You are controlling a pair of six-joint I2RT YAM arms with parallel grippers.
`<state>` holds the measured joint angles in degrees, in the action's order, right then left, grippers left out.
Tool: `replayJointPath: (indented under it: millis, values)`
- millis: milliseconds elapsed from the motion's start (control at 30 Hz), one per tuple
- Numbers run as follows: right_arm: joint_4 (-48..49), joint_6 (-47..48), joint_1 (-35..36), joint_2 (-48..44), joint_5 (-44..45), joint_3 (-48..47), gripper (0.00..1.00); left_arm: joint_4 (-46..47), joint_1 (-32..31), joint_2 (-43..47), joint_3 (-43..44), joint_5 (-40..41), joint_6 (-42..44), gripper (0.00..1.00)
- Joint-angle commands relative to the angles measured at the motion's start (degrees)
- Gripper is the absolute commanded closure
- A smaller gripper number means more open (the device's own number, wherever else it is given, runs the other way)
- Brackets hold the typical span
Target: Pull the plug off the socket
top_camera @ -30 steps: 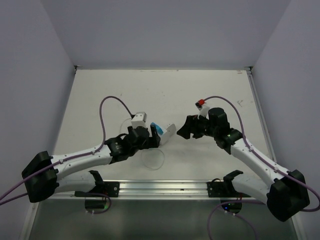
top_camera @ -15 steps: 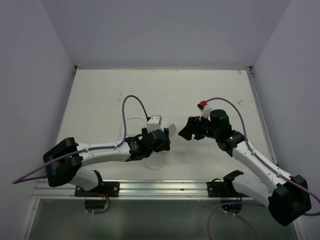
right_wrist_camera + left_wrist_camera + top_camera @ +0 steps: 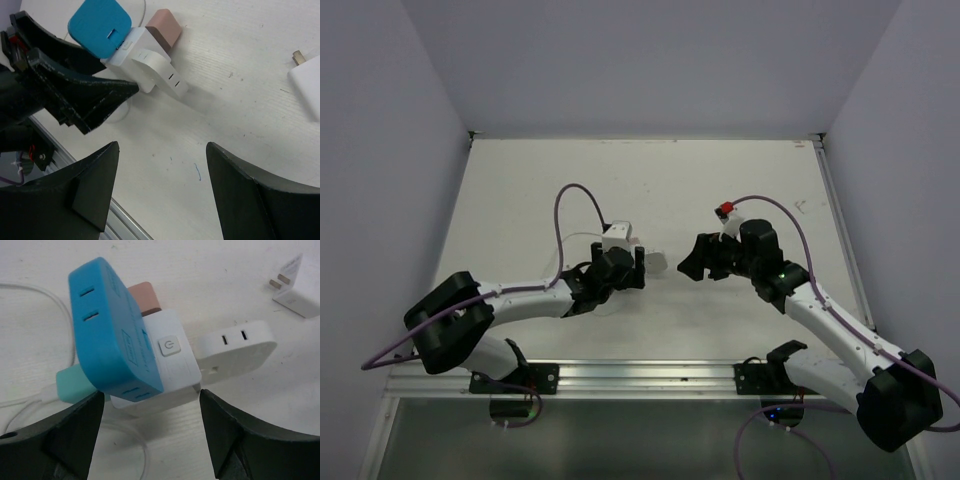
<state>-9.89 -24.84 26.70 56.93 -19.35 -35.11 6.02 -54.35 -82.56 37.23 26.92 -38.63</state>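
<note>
The white cube socket point(image 3: 170, 352) with a power button lies on the table. A large blue plug point(image 3: 107, 327), a pink plug point(image 3: 146, 296), a teal plug point(image 3: 75, 383) and a flat white plug point(image 3: 235, 351) sit on its faces. My left gripper point(image 3: 152, 437) is open, its fingers point(image 3: 60, 435) level with the socket's near corners and not touching it. In the top view the left gripper point(image 3: 620, 272) hides most of the cluster; only the white plug point(image 3: 657, 260) shows. My right gripper point(image 3: 692, 262) is open and empty, just right of the cluster; it sees the socket point(image 3: 135, 52).
A loose flat white plug with prongs point(image 3: 295, 287) lies right of the cluster and shows in the right wrist view point(image 3: 307, 82). A thin white cable point(image 3: 610, 305) loops on the table beside the left gripper. The metal rail point(image 3: 640, 377) runs along the near edge.
My left gripper moved right and then back left about as far, and now covers the blue plug in the top view. Its arm has folded in. The right arm has hardly moved.
</note>
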Motion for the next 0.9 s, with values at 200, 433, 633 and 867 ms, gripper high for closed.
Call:
replayJointPath:
  millis: [200, 433, 633, 867]
  values:
    - [0.05, -0.03, 0.2, -0.5, 0.46, 0.22, 0.26, 14.02, 7.32, 0.04, 0.65, -5.47, 16.75, 0.16]
    - [0.13, -0.21, 0.2, -0.59, 0.55, 0.31, 0.26, 7.53, 8.2, 1.61, 0.91, -2.49, 0.99, 0.17]
    - [1.63, -1.0, 0.2, 0.99, -0.33, 0.48, 0.26, 6.46, 6.98, 1.53, 0.03, -0.91, -8.56, 0.17]
    - [1.19, -0.47, 0.2, 0.12, -0.07, 0.57, 0.26, 2.68, 5.04, -1.54, 3.46, 3.13, -8.74, 0.19]
